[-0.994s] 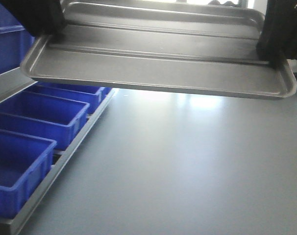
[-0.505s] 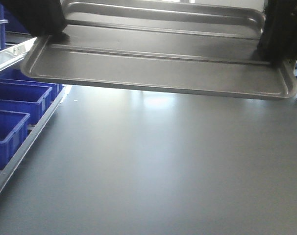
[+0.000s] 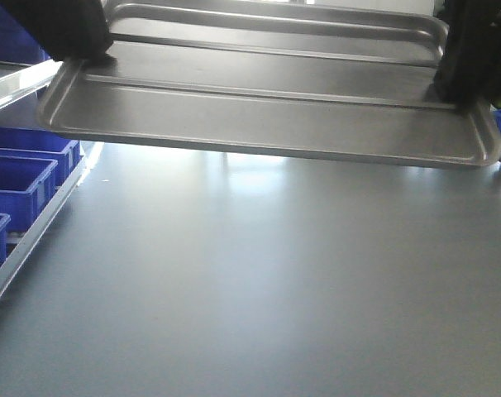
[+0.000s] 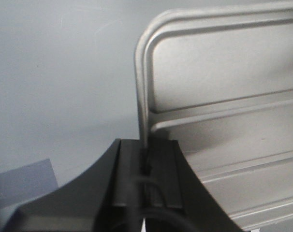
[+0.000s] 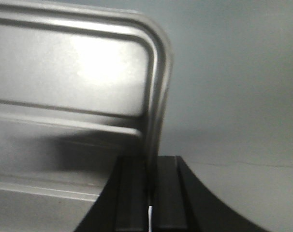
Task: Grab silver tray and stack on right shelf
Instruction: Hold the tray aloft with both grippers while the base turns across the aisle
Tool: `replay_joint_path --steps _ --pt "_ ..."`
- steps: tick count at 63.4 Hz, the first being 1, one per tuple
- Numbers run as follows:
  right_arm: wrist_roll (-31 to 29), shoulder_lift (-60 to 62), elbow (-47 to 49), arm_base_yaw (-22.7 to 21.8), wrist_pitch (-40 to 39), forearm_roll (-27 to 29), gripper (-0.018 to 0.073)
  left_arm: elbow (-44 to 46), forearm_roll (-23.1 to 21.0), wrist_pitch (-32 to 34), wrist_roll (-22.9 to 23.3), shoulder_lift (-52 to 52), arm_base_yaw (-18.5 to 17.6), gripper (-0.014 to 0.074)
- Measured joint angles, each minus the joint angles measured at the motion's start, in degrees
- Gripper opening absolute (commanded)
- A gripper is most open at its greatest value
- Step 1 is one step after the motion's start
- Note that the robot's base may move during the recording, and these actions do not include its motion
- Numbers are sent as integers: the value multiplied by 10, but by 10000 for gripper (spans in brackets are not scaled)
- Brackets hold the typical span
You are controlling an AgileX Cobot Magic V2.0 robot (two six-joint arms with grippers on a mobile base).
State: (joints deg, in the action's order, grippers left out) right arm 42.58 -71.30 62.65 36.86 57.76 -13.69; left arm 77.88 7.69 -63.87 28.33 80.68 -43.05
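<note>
The silver tray [image 3: 267, 124] hangs in the air above the grey surface [image 3: 275, 289], touching nothing below it and carried by both arms. Its long axis runs crosswise, from one claw to the other. The left claw [image 4: 145, 157] is pinched narrow onto the rim of the tray's left short end, the thin metal lip caught between its two dark jaws. The right claw [image 5: 150, 174] is clamped the same way on the rim of the right short end. The two raised ridges on the tray floor run along that same long axis, so each claw bites an end where the ridges stop. In the front view the tray's near rim sits a little lower toward its right end; whether that is a real tilt or only the camera angle cannot be told. Blue bins [image 3: 19, 178] on a steel-railed rack [image 3: 27, 236] lie to the tray's left and below it. No roller shelf shows in any view, so its distance cannot be judged; since it is meant to lie to the right, the tray's right end would probably lead in.
</note>
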Motion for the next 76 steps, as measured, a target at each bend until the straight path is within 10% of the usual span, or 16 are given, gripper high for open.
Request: replay_joint_path --steps 76 --pt "0 0 0 0 -2 0 56 0 0 0 0 0 0 -93"
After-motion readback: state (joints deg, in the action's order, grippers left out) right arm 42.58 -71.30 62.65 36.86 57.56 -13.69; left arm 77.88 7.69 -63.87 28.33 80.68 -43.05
